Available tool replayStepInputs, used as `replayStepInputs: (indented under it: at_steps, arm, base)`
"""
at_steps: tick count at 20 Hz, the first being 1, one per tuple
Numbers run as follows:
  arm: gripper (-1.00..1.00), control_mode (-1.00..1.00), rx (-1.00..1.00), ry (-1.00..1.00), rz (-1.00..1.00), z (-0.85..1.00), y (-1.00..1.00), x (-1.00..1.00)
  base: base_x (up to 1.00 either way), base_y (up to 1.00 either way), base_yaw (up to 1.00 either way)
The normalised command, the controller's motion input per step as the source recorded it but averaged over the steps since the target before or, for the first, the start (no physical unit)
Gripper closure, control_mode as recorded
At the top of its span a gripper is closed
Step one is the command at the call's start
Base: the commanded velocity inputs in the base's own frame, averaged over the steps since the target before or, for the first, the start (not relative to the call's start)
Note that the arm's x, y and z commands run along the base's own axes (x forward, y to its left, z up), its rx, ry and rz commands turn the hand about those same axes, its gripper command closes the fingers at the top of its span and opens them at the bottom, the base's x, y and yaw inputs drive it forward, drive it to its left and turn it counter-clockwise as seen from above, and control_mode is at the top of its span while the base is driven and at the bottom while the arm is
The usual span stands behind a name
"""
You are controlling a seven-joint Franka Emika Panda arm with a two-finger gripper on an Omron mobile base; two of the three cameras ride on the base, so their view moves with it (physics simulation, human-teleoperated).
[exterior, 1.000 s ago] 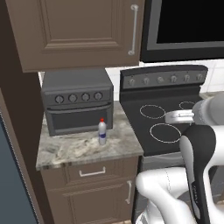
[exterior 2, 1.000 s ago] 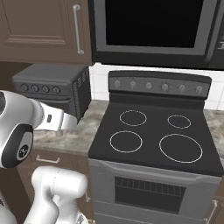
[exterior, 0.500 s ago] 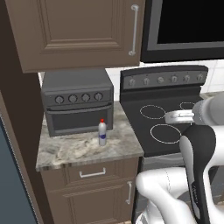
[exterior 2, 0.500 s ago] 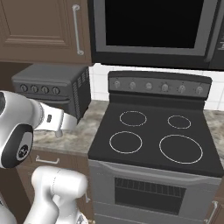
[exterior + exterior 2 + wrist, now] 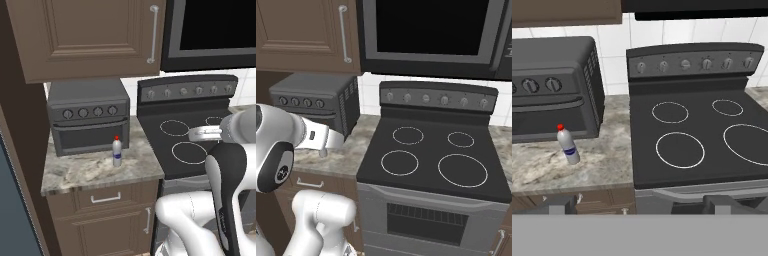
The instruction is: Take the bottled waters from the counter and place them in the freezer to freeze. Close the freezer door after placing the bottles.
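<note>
Granite counter; red-capped bottle upright

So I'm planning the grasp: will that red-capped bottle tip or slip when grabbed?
The red-capped bottle stands upright, tall and narrow on the counter, so a sideways nudge would probably topple it. Its smooth round body may slip or roll once down.

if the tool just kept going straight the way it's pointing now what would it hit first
Probably the black stovetop, near its front left burner ring; depth is unclear. The open tool isn't aimed at the red-capped bottle.
</note>
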Motion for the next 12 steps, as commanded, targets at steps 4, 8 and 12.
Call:
replayStepInputs:
  at_steps: [4, 8, 12]
  arm:
    - [-1.0, 1.0, 0.0, 0.0, 0.0, 0.0, 0.0, 0.0]
    - [-1.0, 1.0, 0.0, 0.0, 0.0, 0.0, 0.0, 0.0]
    - [-1.0, 1.0, 0.0, 0.0, 0.0, 0.0, 0.0, 0.0]
  base:
    - [0.07, 0.0, 0.0]
    - [0.1, 0.0, 0.0]
    - [0.03, 0.01, 0.0]
